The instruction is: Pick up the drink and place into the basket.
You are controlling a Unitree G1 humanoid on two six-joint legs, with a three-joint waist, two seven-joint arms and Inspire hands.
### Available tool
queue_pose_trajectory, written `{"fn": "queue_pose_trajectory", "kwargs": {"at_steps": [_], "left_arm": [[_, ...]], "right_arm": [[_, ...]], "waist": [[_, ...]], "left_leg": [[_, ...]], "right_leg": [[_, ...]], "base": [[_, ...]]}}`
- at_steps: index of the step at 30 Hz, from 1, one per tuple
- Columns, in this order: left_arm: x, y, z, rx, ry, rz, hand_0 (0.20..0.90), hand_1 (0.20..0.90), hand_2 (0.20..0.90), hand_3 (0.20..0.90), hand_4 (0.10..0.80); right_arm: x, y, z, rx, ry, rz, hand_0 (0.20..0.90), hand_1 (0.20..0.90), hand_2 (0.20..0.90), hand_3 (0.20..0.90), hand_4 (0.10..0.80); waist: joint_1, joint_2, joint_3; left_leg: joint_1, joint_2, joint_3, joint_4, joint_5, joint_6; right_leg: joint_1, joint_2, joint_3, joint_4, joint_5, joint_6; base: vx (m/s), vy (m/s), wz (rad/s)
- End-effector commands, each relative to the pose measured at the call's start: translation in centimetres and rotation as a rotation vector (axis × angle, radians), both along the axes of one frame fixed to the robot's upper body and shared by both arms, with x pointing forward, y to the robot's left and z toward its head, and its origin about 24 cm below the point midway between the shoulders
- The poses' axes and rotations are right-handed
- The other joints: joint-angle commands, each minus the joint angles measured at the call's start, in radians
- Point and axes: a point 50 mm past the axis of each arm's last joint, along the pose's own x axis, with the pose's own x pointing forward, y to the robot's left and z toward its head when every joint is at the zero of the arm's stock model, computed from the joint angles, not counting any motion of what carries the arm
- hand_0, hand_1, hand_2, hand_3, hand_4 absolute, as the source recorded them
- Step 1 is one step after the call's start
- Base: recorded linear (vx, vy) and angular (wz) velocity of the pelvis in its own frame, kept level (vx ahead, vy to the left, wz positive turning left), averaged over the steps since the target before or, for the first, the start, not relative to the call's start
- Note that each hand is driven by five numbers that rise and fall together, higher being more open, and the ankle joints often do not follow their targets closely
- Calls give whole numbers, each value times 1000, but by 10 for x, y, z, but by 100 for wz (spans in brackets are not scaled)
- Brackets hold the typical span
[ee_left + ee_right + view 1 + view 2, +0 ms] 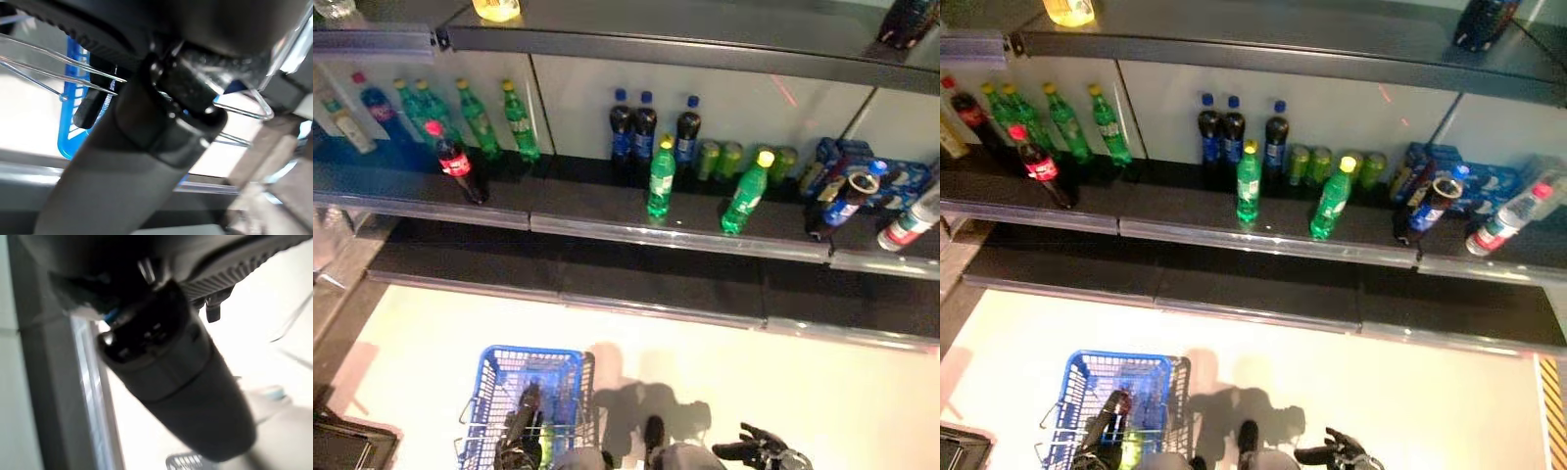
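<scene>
The blue wire basket (499, 377) hangs low at the left, above the pale floor. A dark cola bottle (1112, 415) and a green bottle (1132, 446) lie inside it. My left hand (146, 127) is at the basket's wire handle (244, 110), fingers curled round it. At the bottom edge, right of the basket, my right hand (759, 452) holds nothing, its fingers spread and relaxed. Two green bottles (661, 178) (744, 194) stand at the front of the middle shelf (607, 220).
Further left on that shelf are a red-capped cola bottle (456, 162) and a row of green bottles (480, 119). Dark blue-capped bottles (632, 129), green cans (720, 157), blue packs (862, 168) and a tilted clear bottle (911, 221) fill the right. A lower shelf ledge (656, 289) juts out.
</scene>
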Motion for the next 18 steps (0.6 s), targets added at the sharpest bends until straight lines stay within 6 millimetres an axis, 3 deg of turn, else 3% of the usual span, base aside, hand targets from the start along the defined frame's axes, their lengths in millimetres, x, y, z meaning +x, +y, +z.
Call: {"fn": "queue_pose_trajectory", "kwargs": {"at_steps": [1, 5, 7, 10, 12, 15, 16, 17, 18], "left_arm": [[15, 33, 21, 221, -121, -116, 300, 300, 300, 200, 100], [12, 40, 21, 254, -85, -156, 300, 300, 300, 200, 100], [11, 42, 21, 271, -66, -185, 300, 300, 300, 200, 100], [11, 38, 16, 290, -20, -281, 300, 300, 300, 200, 100], [14, 38, 15, 293, 1, -310, 300, 300, 300, 200, 100], [16, 40, 16, 289, 16, -312, 300, 300, 300, 200, 100], [13, 45, 17, 291, 30, -285, 300, 300, 300, 200, 100], [13, 45, 17, 291, 31, -282, 300, 300, 300, 200, 100], [13, 49, 20, 300, 35, -268, 300, 300, 300, 200, 100]], "right_arm": [[13, 11, 1, -34, -73, 22, 900, 900, 900, 900, 800], [6, 18, -4, -73, -41, 64, 900, 900, 900, 900, 800], [5, 18, -4, -81, -40, 85, 900, 900, 900, 900, 800], [7, 17, -5, -87, -19, 25, 900, 900, 900, 900, 800], [8, 17, -6, -89, -10, 20, 900, 900, 900, 900, 800], [15, 18, -5, -107, -14, 76, 900, 900, 900, 900, 800], [23, 22, -3, -116, -26, 153, 900, 900, 900, 900, 800], [23, 22, -3, -116, -26, 161, 900, 900, 900, 900, 800], [27, 26, -2, -113, -22, 222, 900, 900, 900, 900, 800]], "waist": [[24, 13, -24], [12, 16, 0], [25, 18, 3], [26, 41, -12], [36, 42, -28], [62, 43, -39], [88, 45, -46], [90, 44, -42], [96, 44, -43]], "left_leg": [[5, -56, -23, 24, -53, 5], [29, -40, -32, -46, -24, 7], [25, -30, -7, -55, -8, 5], [-2, -7, 10, -59, 26, 30], [-16, 0, 9, -42, 24, 33], [-4, 25, 40, -34, 14, 20], [20, 63, 74, -34, 2, -5], [18, 67, 87, -31, 15, -7], [23, 122, 109, -20, 25, -37]], "right_leg": [[-43, -117, -108, 80, 36, 187], [-107, -106, -100, 150, 74, 216], [-95, -147, -125, 165, 81, 229], [-54, -196, -35, 220, 48, 227], [-36, -243, -29, 209, 71, 225], [-10, -309, -94, 183, 84, 239], [32, -339, -178, 148, 53, 261], [35, -340, -192, 137, 63, 250], [67, -296, -204, 109, -10, 232]], "base": [[-203, -4, -32], [-272, -75, -59], [-279, -131, -56], [-272, -255, -42], [-156, -352, -22], [-35, -407, -28], [5, -405, -69], [18, -663, -130], [-37, -439, -129]]}}
